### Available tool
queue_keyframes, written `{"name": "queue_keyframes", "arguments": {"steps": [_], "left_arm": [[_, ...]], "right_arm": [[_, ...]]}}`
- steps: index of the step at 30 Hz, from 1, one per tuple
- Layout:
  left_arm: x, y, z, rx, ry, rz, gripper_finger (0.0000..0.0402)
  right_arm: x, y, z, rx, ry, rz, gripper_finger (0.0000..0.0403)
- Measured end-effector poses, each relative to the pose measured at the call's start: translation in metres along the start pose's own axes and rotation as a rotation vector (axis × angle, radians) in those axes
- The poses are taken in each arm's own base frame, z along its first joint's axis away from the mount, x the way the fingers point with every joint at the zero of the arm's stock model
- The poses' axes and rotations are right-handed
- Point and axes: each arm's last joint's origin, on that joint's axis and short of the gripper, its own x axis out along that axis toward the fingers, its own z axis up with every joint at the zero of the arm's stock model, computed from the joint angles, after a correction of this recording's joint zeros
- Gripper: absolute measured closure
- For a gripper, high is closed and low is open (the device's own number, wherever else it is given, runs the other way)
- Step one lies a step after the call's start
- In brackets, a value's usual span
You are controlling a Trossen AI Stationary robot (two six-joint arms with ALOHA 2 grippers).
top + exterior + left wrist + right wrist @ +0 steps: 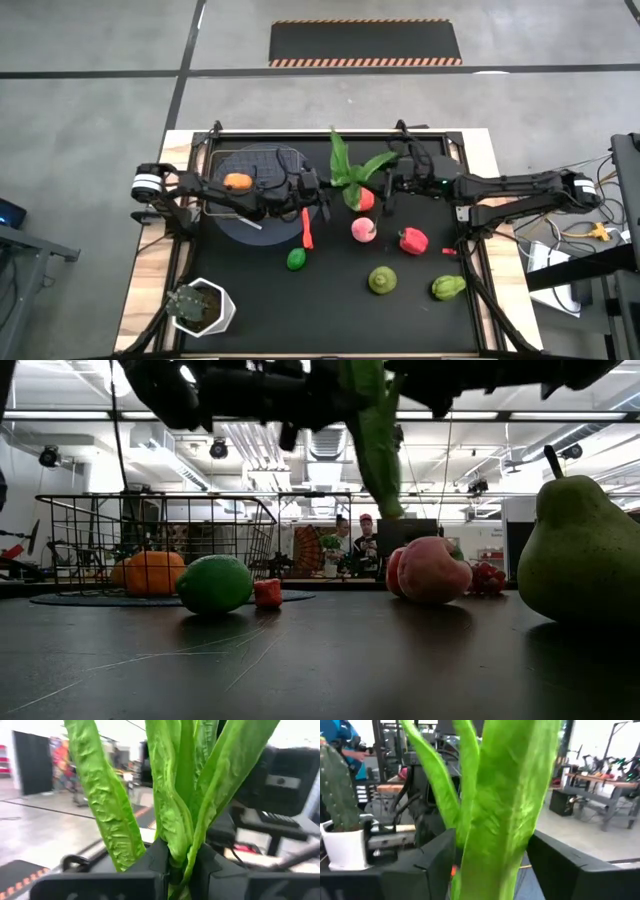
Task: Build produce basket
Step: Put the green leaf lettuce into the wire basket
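Note:
The long green leafy stalk (352,168) is lifted above the table's middle, between my two grippers; in the low view it hangs (380,450) clear of the tabletop. My left gripper (325,190) is shut on it from the left, and my right gripper (388,184) is open around it from the right. The wire basket (282,152) stands at the far left on its grey disc, with an orange fruit (238,181) inside. A red chili (307,228), a green lime (296,259), a pink peach (363,229) and a red fruit (366,200) lie on the mat. My left gripper pinches the stalk's stem end (176,862) between its two fingers, coming level from the table's left. The leaves fan out away from the fingers. The stalk is clear of the table. My right gripper has the stalk's broad leaves (495,850) between its two fingers (437,865), coming level from the table's right. The leaves run on past the fingers. How far back they reach does not show.
A red pepper (412,240), a green fruit (382,280) and a green pear (448,288) lie at the near right of the mat. A white pot with a dark plant (203,305) stands at the near left corner. Bare mat lies in front of the basket.

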Motion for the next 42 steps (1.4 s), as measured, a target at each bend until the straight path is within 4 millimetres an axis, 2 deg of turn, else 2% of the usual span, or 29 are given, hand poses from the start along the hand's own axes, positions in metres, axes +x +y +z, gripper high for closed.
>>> {"name": "queue_keyframes", "arguments": {"steps": [4, 9, 13, 17, 19, 26, 32, 42], "left_arm": [[-0.016, 0.006, 0.028, 0.007, 0.001, 0.072, 0.0377], [-0.04, 0.017, 0.052, 0.068, 0.129, 0.265, 0.0376], [-0.059, 0.025, 0.073, 0.097, 0.15, 0.417, 0.0375], [-0.073, 0.029, 0.098, 0.101, 0.136, 0.457, 0.0375], [-0.08, 0.032, 0.103, 0.129, 0.154, 0.488, 0.0375], [-0.084, 0.039, 0.083, 0.228, 0.269, 0.665, 0.0375], [-0.069, 0.045, 0.047, 0.232, 0.348, 0.716, 0.0375], [-0.047, 0.056, 0.008, 0.268, 0.442, 0.773, 0.0375]], "right_arm": [[-0.014, -0.002, 0.013, -0.008, 0.03, -0.016, 0.0146], [-0.032, -0.005, 0.023, -0.005, 0.106, -0.073, 0.0132], [-0.043, -0.006, 0.022, -0.005, 0.168, -0.101, 0.0133], [-0.048, -0.006, 0.02, 0.002, 0.212, -0.106, 0.0131], [-0.048, -0.006, 0.018, 0.007, 0.232, -0.106, 0.0131], [-0.042, -0.005, 0.008, 0.012, 0.288, -0.104, 0.0138], [-0.035, -0.004, -0.003, 0.008, 0.34, -0.102, 0.0139], [-0.023, -0.003, -0.017, 0.017, 0.41, -0.101, 0.0142]]}}
